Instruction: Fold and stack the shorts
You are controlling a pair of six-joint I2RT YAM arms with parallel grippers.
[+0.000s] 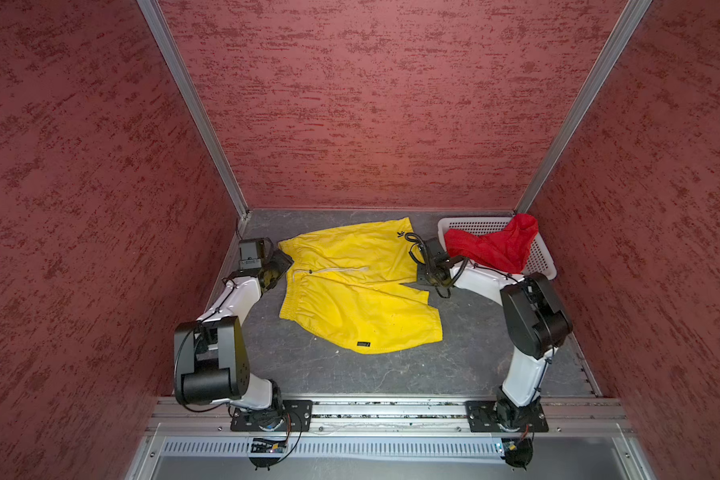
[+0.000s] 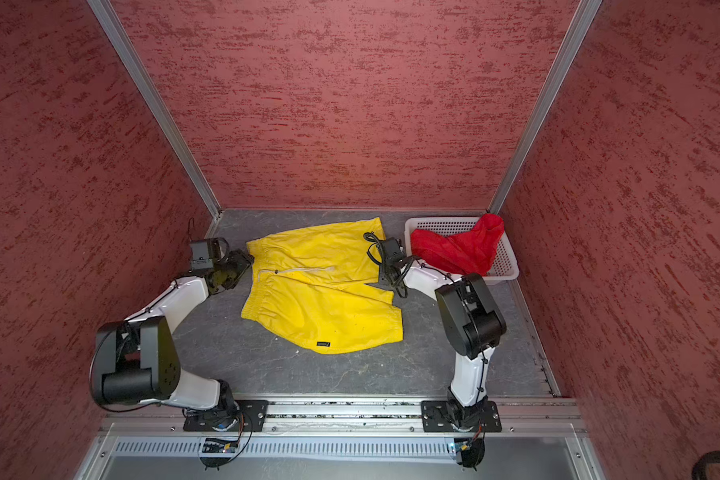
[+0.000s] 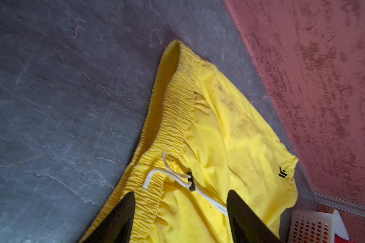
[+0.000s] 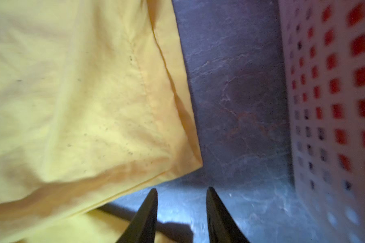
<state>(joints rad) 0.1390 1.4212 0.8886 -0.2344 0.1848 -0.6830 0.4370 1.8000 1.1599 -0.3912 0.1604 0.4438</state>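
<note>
Yellow shiny fabric shorts point(image 1: 350, 286) lie flat on our grey worktop point(image 1: 454, 353), waistband point(image 3: 173, 117) leftward, legs pointing right. We see red fabric shorts point(image 1: 491, 249) crumpled in the white perforated basket point(image 1: 541, 257). Left pincer point(image 3: 181, 191) gapes wide astride the waistband; right pincer point(image 4: 182, 188) is narrow and empty.

My left arm point(image 1: 231, 301) and right arm point(image 1: 524, 374) wear glossy white shells between boxy black joint housings. I see thin black cables point(image 1: 176, 365) tied along them, a coiled cable point(image 1: 460, 270) at the right wrist, screwed black base plates point(image 1: 302, 411). Left gripper point(image 3: 181, 191) and right gripper point(image 4: 182, 189) carry tapering black fingers point(image 3: 118, 218).
</note>
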